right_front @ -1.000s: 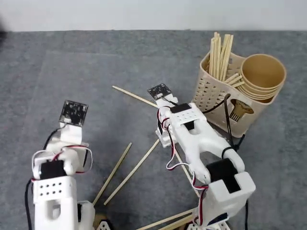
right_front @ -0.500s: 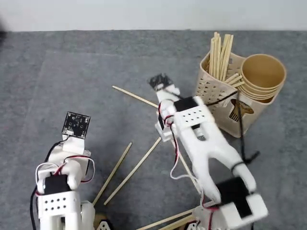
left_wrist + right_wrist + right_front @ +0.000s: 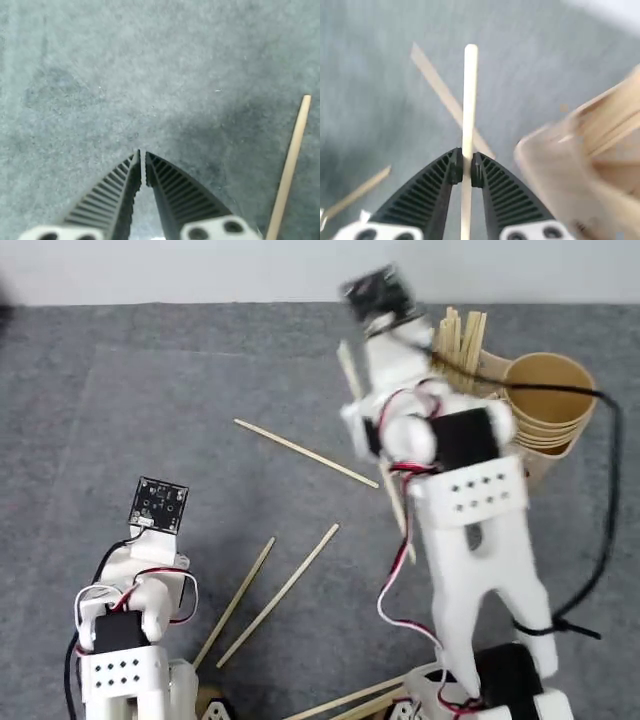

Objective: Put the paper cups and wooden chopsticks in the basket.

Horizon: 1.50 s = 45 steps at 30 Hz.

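**One stick held up by the basket**

The beige plastic basket with little holes (image 3: 541, 466) stands at 2 o'clock on the grey fuzzy worktop (image 3: 150, 390). Inside it is a stack of tan paper cups (image 3: 550, 390) on the 3 o'clock side. A bunch of thin wooden chopsticks (image 3: 458, 335) stands up in it on the 9 o'clock side of the cups.

The right pincer (image 3: 466, 172) is clenched on one long wooden chopstick (image 3: 469, 100). It holds the stick up in the air just beside the basket, at 12 o'clock.

The left pincer (image 3: 142, 167) is squeezed together with nothing in it. It sits low over the worktop at 7 o'clock, near a loose chopstick (image 3: 290, 170).

More sticks lie flat on the worktop. One slanted chopstick (image 3: 305, 453) is in the middle. A pair of chopsticks (image 3: 278, 595) lies side by side at 6 o'clock.
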### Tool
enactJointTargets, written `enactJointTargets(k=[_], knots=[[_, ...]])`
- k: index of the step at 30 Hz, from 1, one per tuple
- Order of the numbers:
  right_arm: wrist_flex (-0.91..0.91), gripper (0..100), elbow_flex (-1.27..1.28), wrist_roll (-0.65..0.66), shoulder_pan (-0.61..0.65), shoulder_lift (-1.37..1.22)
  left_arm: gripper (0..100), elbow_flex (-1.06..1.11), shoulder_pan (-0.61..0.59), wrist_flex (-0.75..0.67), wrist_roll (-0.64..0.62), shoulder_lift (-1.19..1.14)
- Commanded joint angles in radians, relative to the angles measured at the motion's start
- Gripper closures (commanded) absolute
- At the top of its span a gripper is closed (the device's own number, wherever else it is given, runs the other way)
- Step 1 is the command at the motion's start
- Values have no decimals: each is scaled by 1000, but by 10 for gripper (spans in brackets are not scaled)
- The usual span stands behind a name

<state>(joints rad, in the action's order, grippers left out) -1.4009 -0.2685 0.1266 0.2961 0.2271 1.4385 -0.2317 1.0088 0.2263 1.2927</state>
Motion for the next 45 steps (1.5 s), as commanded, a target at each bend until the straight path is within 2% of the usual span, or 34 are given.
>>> enactJointTargets(k=[1,6,11,17,24,28,33,37,39,45], knots=[[189,991,-78,11,-90,48,985,-8,-2,-21,2,18],[444,991,-78,0,-166,48,985,-8,-2,-21,2,18],[616,991,-77,-3,-208,47,985,-8,-2,-21,2,18],[773,991,-38,-103,-268,44,985,-8,0,-21,2,18],[1145,991,367,-81,-321,87,985,-7,0,-21,2,17],[1265,991,571,-38,-321,125,985,-7,0,-21,2,17],[1265,980,663,-38,-321,133,985,-7,0,-21,2,17],[1191,858,661,-38,-315,150,985,-7,0,-21,2,17],[1135,831,634,-38,-314,186,985,-7,0,-21,2,17],[846,925,591,-40,-286,360,985,-16,78,-15,6,18]])
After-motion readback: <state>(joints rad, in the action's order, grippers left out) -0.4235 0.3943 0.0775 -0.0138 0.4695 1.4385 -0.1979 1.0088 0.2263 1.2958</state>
